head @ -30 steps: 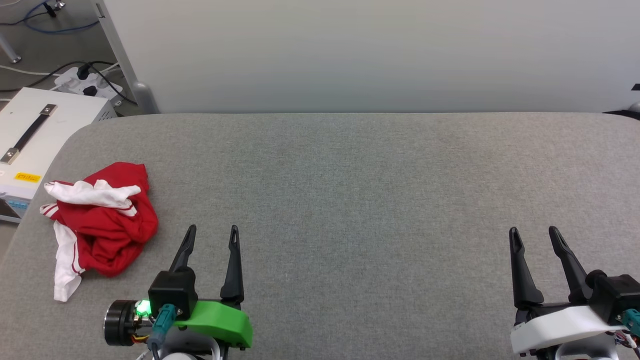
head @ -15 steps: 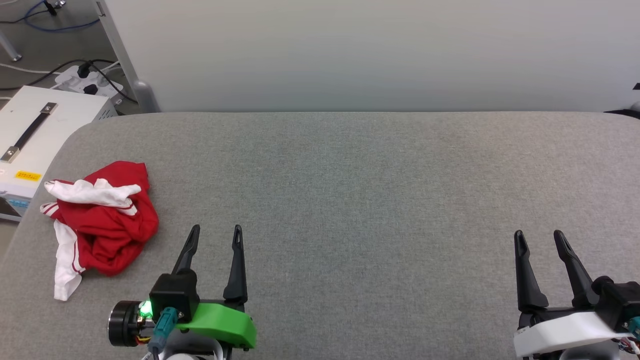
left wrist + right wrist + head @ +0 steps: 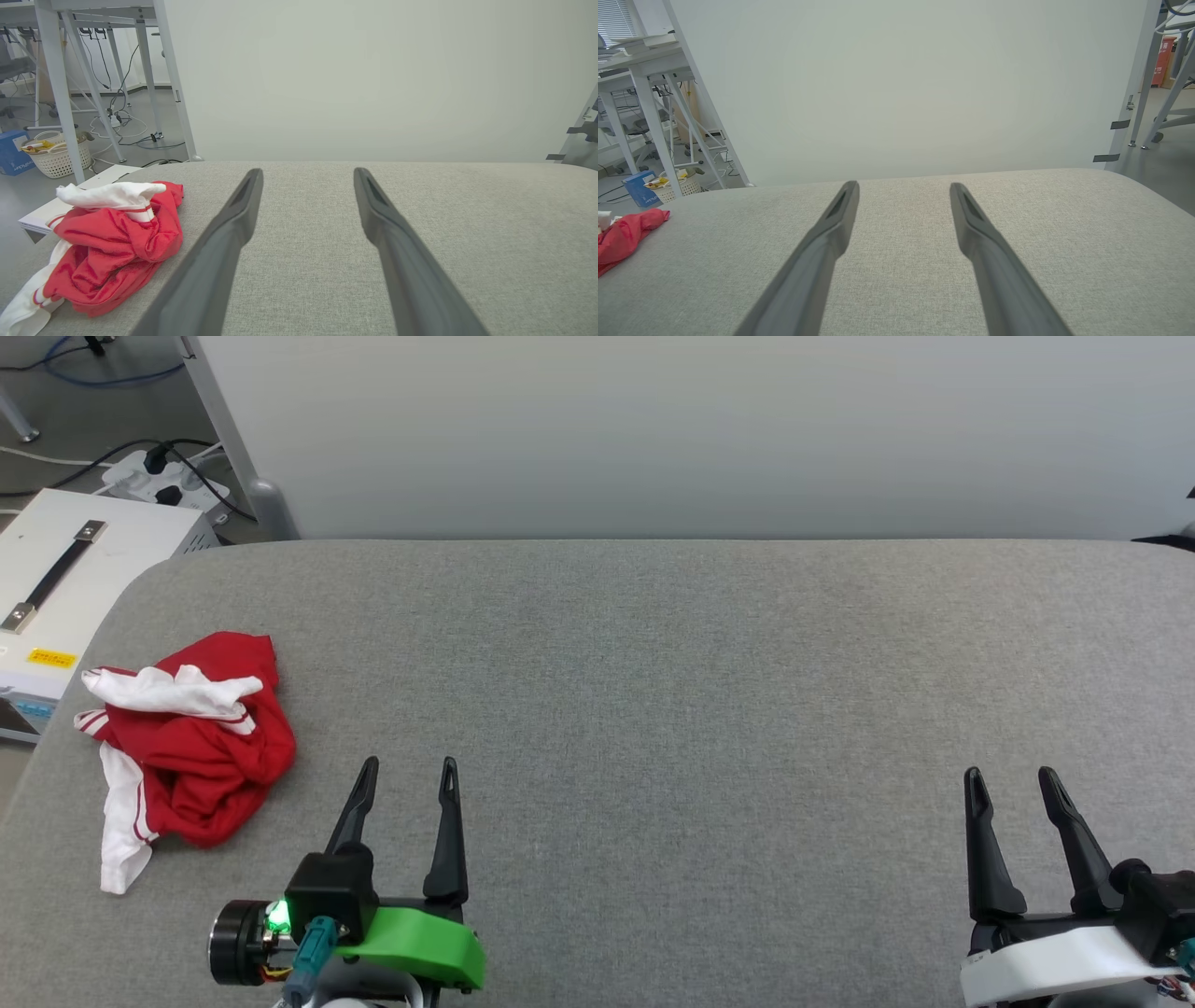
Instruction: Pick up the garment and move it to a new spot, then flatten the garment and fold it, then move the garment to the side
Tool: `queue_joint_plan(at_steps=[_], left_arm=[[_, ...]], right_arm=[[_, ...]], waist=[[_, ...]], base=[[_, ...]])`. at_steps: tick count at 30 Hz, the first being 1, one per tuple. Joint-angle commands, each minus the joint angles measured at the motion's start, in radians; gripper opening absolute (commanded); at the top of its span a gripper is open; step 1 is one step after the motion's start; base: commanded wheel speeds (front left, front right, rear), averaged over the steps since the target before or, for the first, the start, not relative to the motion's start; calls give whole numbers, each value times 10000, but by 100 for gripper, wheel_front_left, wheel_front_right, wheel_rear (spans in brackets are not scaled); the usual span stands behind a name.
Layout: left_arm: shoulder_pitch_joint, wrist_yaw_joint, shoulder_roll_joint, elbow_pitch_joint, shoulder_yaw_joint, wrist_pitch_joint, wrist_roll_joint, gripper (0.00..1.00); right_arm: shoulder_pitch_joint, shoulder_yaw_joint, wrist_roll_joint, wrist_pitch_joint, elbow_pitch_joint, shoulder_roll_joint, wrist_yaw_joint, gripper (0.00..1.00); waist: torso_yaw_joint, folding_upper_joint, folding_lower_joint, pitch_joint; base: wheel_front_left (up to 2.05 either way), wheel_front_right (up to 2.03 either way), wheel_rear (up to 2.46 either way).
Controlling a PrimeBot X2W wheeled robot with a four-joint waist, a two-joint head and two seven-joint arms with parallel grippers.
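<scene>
The garment (image 3: 191, 747) lies crumpled in a red heap with white sleeves at the left end of the grey table (image 3: 700, 672). In the left wrist view the garment (image 3: 112, 242) sits left of my fingers; in the right wrist view a red edge of the garment (image 3: 626, 235) shows at far left. My left gripper (image 3: 409, 767) hovers open and empty at the lower left, a little right of the heap and apart from it. My right gripper (image 3: 1010, 777) stands open and empty at the lower right, far from the cloth.
A white box with a black handle (image 3: 65, 588) stands off the table's left edge, with a power strip and cables (image 3: 159, 481) behind it. A pale partition wall (image 3: 691, 429) runs along the table's far edge. Table legs and a basket (image 3: 58, 156) stand on the floor beyond.
Both grippers have slid slightly down and right in the head view, and the whole picture has shifted up a little, so the camera moved. The garment lies as before.
</scene>
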Motion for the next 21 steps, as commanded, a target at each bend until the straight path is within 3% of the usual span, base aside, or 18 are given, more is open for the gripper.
queue_joint_plan(at_steps=[1, 21], left_arm=[[16, 72, -40, 33, -56, -104, -43, 100], [49, 75, -43, 396, -128, -283, -6, 100]], right_arm=[[193, 4, -55, -103, 10, -8, -9, 100], [313, 97, -273, -279, 265, -8, -9, 100]], waist=[[2, 0, 0, 3], [6, 0, 0, -68]], base=[[0, 0, 0], [0, 0, 0]])
